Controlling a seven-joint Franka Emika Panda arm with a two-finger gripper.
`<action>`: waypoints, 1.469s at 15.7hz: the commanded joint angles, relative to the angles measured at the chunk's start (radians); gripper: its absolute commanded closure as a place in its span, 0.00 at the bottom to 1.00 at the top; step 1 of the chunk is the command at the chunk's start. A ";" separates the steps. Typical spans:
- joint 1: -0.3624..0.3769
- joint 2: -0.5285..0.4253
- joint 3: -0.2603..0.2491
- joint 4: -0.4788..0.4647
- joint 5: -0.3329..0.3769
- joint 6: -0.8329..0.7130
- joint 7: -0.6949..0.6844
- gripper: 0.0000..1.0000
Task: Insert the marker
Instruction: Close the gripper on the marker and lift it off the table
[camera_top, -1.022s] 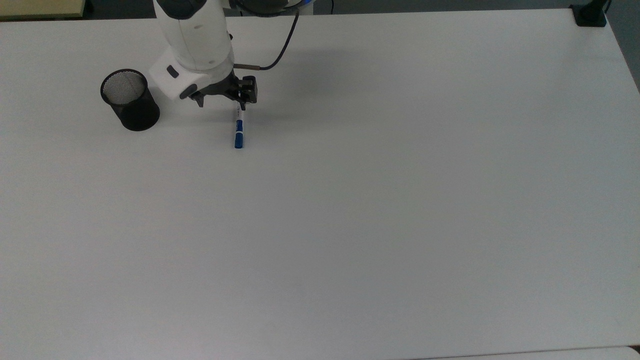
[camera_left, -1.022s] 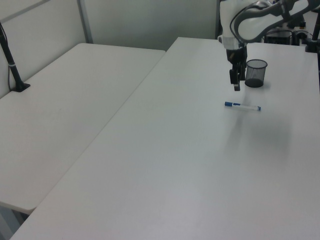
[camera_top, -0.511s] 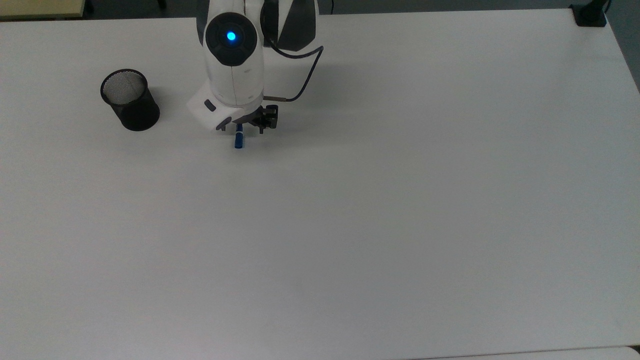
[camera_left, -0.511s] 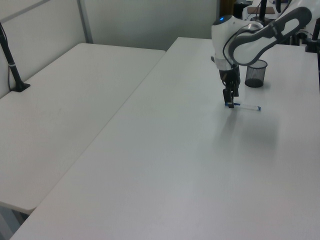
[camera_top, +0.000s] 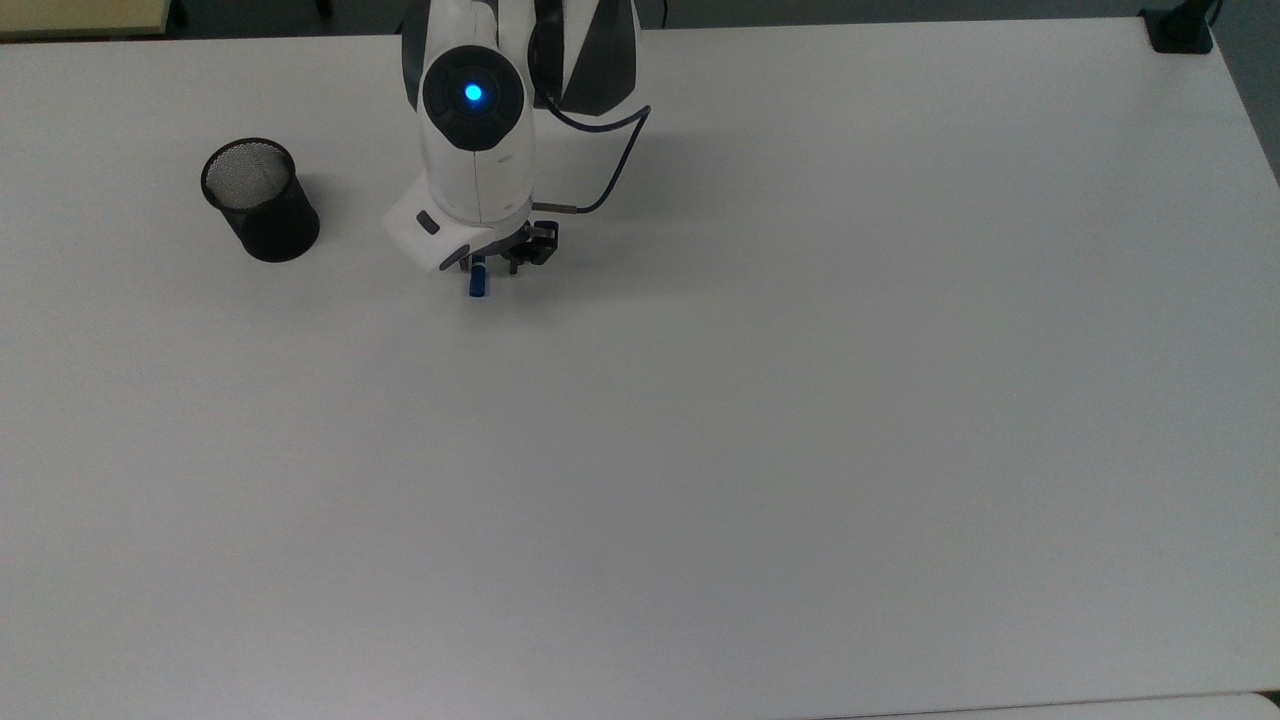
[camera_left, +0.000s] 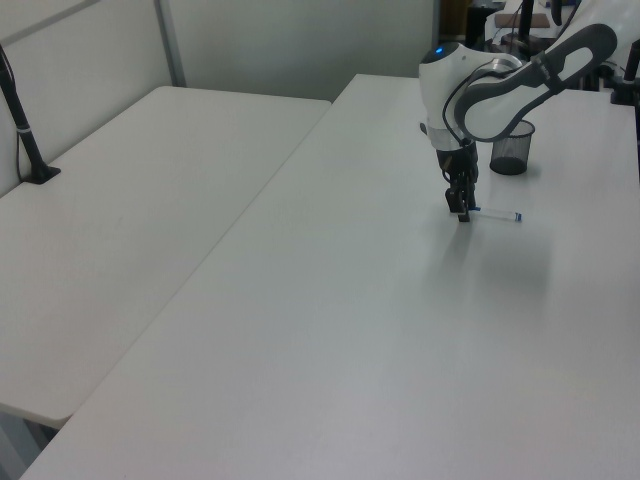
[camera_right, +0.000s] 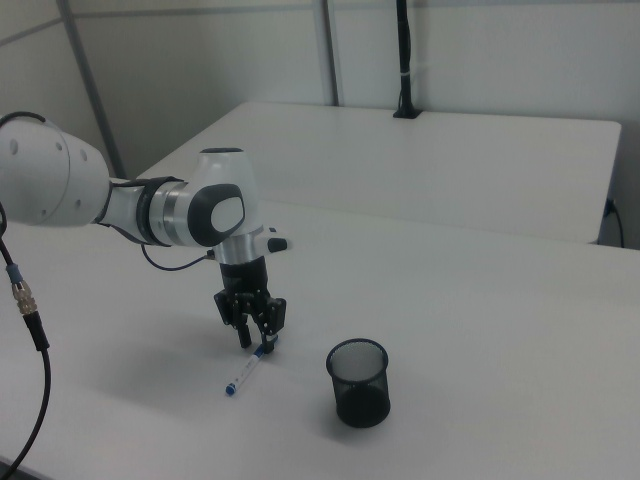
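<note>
Marker (camera_right: 246, 372) flat on white tabletop (camera_top: 800, 400), blue cap end under hand (camera_right: 256, 338). Hand lowered over cap end, fingers spread on both sides of it, not clenched. Black mesh cup (camera_top: 260, 200) upright, well apart from marker, toward the top view's left.

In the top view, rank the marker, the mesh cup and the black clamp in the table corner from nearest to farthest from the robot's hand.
1. The marker, lying directly under the hand.
2. The black mesh cup, standing toward the top view's left.
3. The black clamp, far off at the table's corner on the top view's upper right.
</note>
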 joint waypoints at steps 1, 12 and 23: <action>0.004 0.021 -0.003 -0.008 -0.037 0.053 0.023 0.58; 0.004 0.020 -0.003 -0.002 -0.037 0.054 0.023 0.91; -0.042 -0.123 -0.001 0.021 -0.020 0.050 0.039 0.92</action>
